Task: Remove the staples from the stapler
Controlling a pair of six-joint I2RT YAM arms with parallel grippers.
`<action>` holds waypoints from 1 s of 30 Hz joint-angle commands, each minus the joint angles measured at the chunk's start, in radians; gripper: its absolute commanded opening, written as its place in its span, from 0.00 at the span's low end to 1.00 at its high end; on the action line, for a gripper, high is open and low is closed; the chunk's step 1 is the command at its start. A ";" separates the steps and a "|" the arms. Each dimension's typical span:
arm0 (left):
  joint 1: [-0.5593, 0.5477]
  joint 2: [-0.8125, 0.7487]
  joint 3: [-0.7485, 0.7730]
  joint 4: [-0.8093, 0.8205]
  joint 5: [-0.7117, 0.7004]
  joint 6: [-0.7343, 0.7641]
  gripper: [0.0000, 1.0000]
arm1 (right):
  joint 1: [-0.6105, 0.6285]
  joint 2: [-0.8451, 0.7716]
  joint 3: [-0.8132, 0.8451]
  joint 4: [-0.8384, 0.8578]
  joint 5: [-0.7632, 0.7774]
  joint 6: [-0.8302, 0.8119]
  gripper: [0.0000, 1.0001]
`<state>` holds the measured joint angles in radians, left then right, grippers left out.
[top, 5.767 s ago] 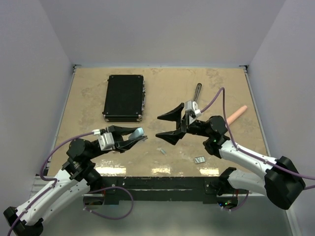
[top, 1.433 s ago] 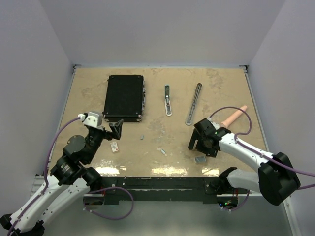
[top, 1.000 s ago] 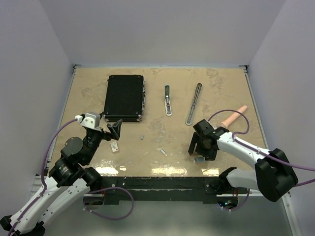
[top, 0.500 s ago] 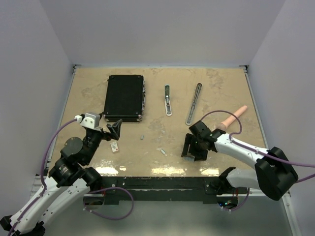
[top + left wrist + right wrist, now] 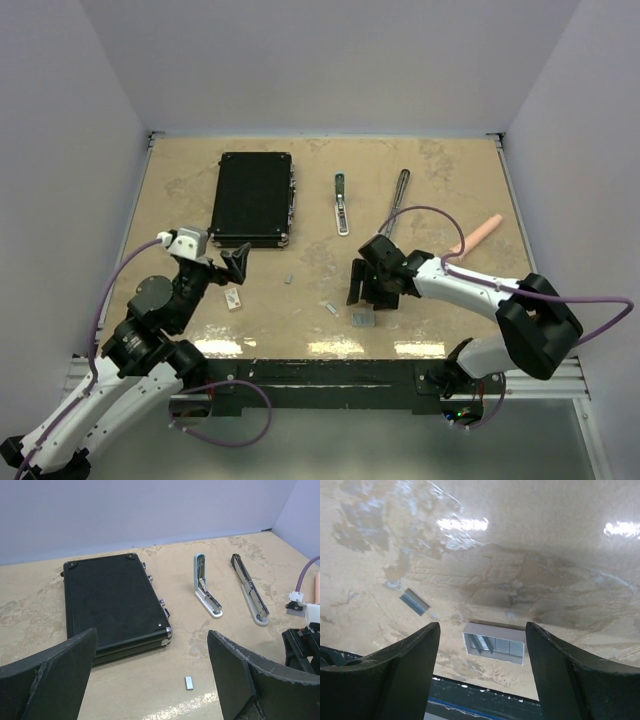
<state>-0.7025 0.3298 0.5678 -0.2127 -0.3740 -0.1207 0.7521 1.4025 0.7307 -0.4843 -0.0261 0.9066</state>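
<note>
Two slim staplers lie opened out at the table's far middle: a shorter one [image 5: 341,205] [image 5: 205,586] and a longer one [image 5: 393,208] [image 5: 250,588]. Loose staples lie as small grey strips [image 5: 288,279] [image 5: 331,309] [image 5: 189,682] [image 5: 414,601]. A small white open box [image 5: 362,319] [image 5: 495,643] with ribbed silvery strips inside sits near the front edge. My right gripper [image 5: 366,297] [image 5: 482,665] is open and straddles that box, with a gap on each side. My left gripper [image 5: 226,266] [image 5: 150,680] hangs wide open above the table, holding nothing.
A flat black case [image 5: 252,198] [image 5: 112,605] lies at the far left. A small white block [image 5: 234,299] sits below it. A pinkish cylinder [image 5: 478,233] lies at the right. The table's front edge [image 5: 485,707] runs just beyond the box.
My right gripper has swept left along the front of the table, and the small white box has shifted left with it. The left arm has moved and opened its gripper.
</note>
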 commanded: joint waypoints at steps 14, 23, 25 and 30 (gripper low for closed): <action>-0.002 -0.005 0.032 -0.005 -0.112 -0.019 0.94 | 0.118 -0.027 0.156 0.107 0.130 -0.291 0.56; 0.000 -0.066 0.020 -0.004 -0.209 -0.010 0.92 | 0.276 0.170 0.256 0.081 0.232 -0.328 0.56; -0.002 -0.067 0.017 0.001 -0.210 -0.010 0.92 | 0.286 0.194 0.266 0.088 0.236 -0.334 0.56; -0.002 -0.054 0.018 -0.001 -0.206 -0.010 0.91 | 0.320 0.242 0.277 0.119 0.219 -0.334 0.56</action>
<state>-0.7025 0.2672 0.5678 -0.2337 -0.5575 -0.1211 1.0504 1.6287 0.9588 -0.4015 0.1661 0.5903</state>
